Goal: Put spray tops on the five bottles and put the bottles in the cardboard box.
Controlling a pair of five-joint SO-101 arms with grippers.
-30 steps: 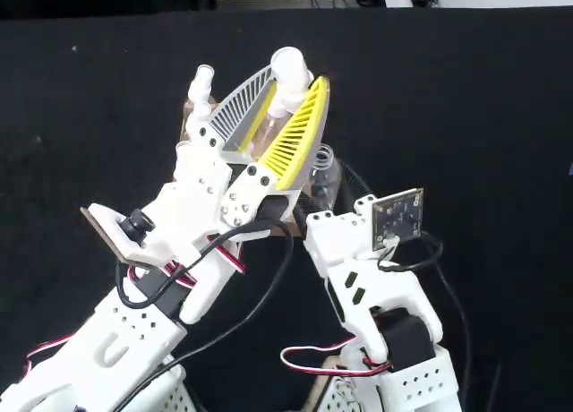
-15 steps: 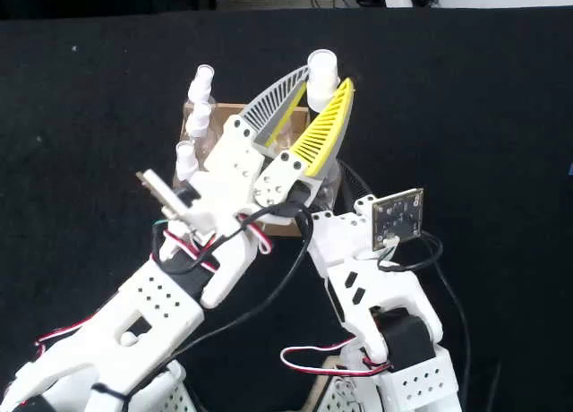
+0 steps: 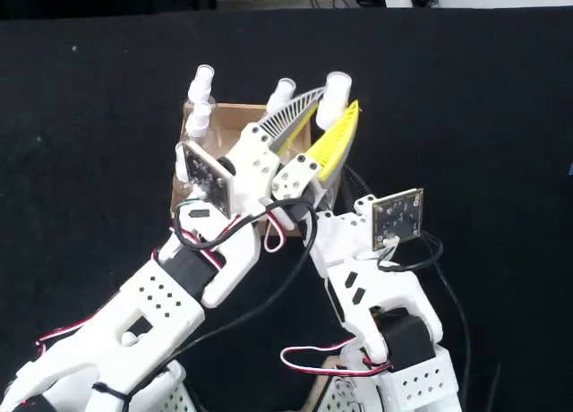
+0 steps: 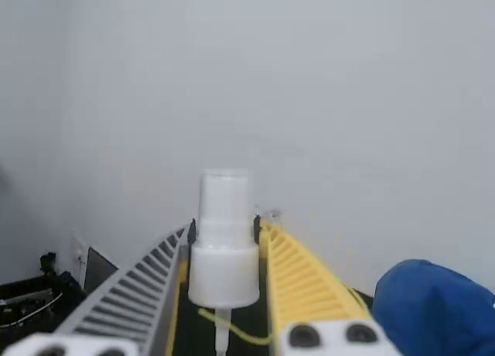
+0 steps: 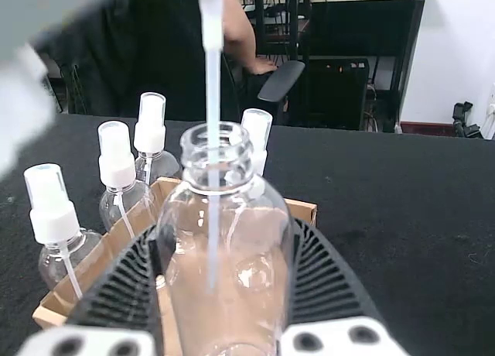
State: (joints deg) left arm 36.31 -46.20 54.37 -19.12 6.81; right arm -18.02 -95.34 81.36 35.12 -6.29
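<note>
My left gripper (image 4: 224,236), with one grey and one yellow finger, is shut on a white spray top (image 4: 224,244). In the high view that spray top (image 3: 337,85) is held high, just past the box's right side. The top's thin dip tube (image 5: 210,139) hangs down into the open mouth of a clear bottle (image 5: 224,255). My right gripper (image 5: 224,244), with black fingers, is shut on that bottle and holds it upright at the right side of the cardboard box (image 5: 300,209). Several capped bottles (image 5: 116,166) stand in the box (image 3: 235,116).
Black cloth (image 3: 466,107) covers the table around the box. The left arm (image 3: 197,269) crosses above the right arm (image 3: 376,251) near the box. A blue object (image 4: 433,302) and a blank wall show in the left wrist view.
The left gripper has swung right with the spray top and rolled its wrist, uncovering a capped bottle at the box's far right. The right arm has kept still.
</note>
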